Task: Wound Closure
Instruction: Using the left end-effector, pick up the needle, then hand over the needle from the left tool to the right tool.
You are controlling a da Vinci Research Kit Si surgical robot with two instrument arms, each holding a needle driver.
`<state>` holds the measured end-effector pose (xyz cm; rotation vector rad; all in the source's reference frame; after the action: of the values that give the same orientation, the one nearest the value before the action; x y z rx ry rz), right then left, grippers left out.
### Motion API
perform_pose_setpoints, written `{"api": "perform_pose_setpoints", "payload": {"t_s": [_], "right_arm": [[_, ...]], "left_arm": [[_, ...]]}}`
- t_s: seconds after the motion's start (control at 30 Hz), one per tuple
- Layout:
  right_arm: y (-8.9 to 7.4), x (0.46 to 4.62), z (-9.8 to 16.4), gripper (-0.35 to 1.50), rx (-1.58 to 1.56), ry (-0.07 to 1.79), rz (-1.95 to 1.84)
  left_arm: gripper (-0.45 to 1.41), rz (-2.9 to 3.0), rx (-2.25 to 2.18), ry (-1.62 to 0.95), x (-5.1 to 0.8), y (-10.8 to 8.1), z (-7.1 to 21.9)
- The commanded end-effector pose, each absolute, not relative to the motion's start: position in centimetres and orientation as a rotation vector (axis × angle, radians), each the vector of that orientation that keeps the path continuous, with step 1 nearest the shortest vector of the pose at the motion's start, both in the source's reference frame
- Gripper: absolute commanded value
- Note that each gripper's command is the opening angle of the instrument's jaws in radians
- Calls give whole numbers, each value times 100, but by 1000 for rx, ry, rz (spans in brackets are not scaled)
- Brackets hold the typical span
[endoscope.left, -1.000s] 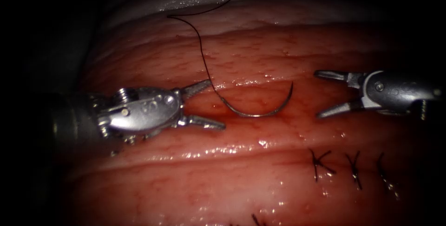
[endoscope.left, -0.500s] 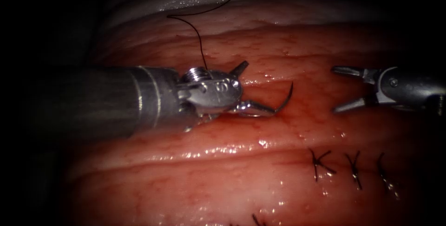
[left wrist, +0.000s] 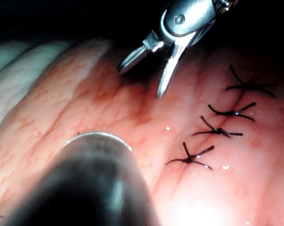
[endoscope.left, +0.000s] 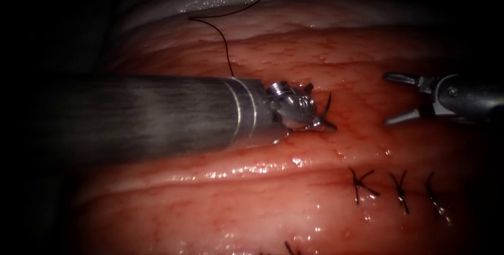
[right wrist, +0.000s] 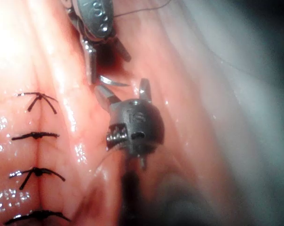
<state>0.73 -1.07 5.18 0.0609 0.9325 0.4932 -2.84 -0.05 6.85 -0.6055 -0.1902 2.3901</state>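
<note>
On the tissue (endoscope.left: 262, 202), the curved needle (endoscope.left: 326, 106) lies on the surface, not driven in, its thread (endoscope.left: 223, 45) trailing up and away. The left tool (endoscope.left: 320, 109) has its jaws apart around the needle near its tip, not closed on it. To the right, well apart, the right tool (endoscope.left: 394, 100) hangs with jaws apart, holding nothing, above the finished stitches (endoscope.left: 399, 189).

I see dim light with dark borders in the endoscope view; small glare spots shine on the wet tissue (endoscope.left: 252, 171).

Both tools' fingers spread, only the left's beside the needle (right wrist: 113, 83).
</note>
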Motion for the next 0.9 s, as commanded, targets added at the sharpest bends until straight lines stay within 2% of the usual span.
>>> {"api": "perform_pose_setpoints", "payload": {"t_s": [0.03,0.13,0.23,0.27,0.4,0.43,0.9], "right_arm": [[-106,82,524,101,61,935,492],[-107,82,524,101,60,934,493],[-107,84,524,101,60,932,493],[-107,85,524,101,62,930,492],[-108,86,525,103,63,927,491],[-107,87,525,103,62,927,492],[-105,89,530,103,60,924,494]], "left_arm": [[53,2396,-596,-197,-288,-4,694],[51,2402,-577,-211,-288,-7,701],[41,2420,-565,-246,-290,-10,708],[32,2425,-567,-261,-291,-12,709],[-37,2420,-601,-317,-295,-12,709],[-45,2417,-606,-325,-296,-10,708],[-45,2482,-856,-276,-277,10,667]]}}
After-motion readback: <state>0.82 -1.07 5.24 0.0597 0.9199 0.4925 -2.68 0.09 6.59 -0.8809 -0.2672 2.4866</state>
